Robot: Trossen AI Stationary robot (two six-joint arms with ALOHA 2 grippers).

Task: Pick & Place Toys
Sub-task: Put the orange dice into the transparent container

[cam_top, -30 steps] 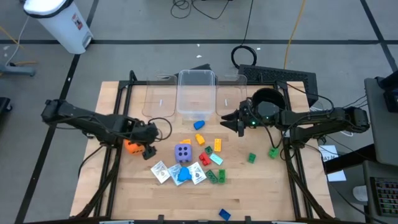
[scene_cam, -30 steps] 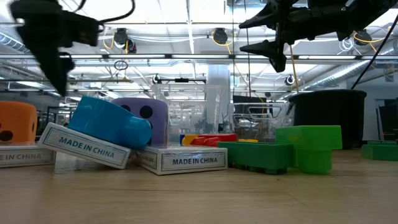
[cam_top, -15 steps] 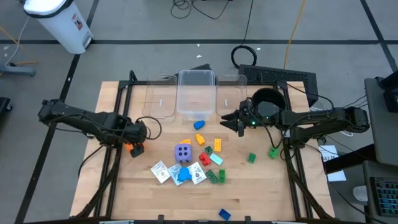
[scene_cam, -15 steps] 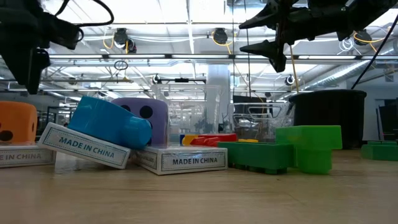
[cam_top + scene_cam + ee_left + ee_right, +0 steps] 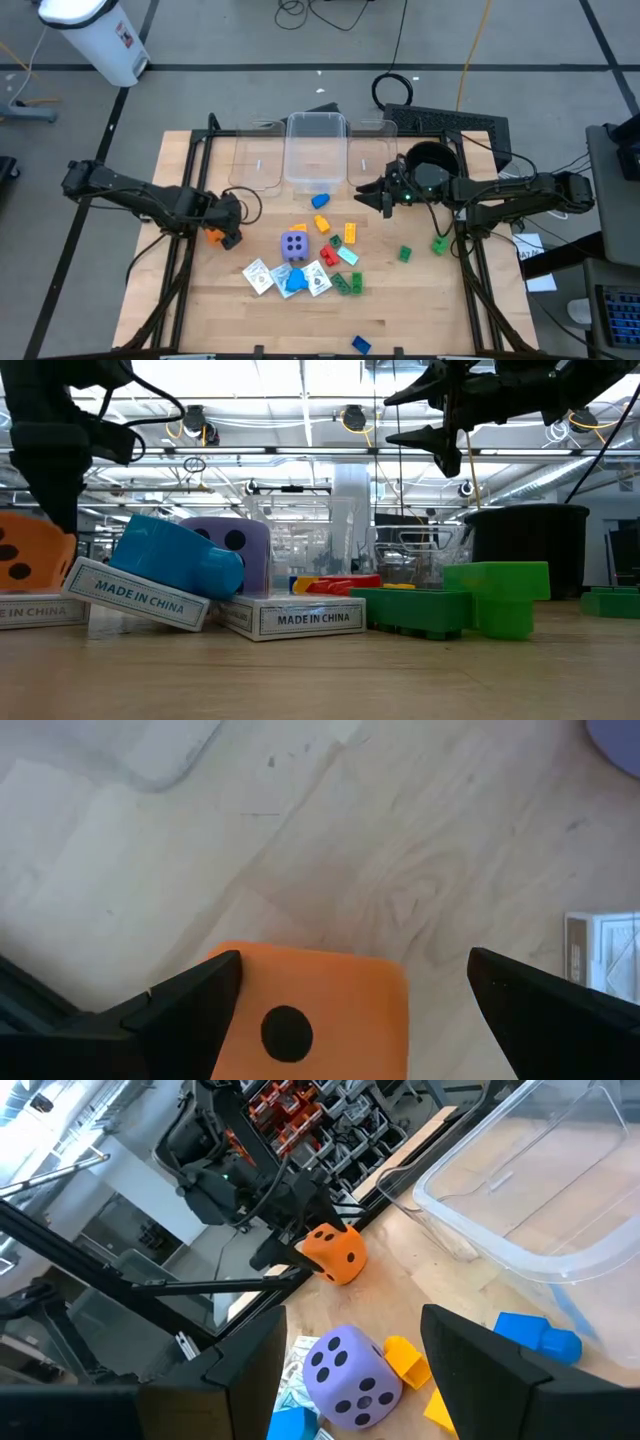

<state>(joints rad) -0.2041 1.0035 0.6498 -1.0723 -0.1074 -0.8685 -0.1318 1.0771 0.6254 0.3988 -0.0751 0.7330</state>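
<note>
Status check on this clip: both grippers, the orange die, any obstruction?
Left gripper open, straddling the orange die, tilted. Right gripper open, raised near the black pot. Nothing blocking.

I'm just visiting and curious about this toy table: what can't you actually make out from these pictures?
- Orange die: in the high view the left gripper covers most of it; whether its fingers touch it is unclear.
- Purple die: in the low view a blue brick hides half.
- Card faces: too small in the high view.
- Bin: looks empty; anything tiny inside is unclear.
</note>
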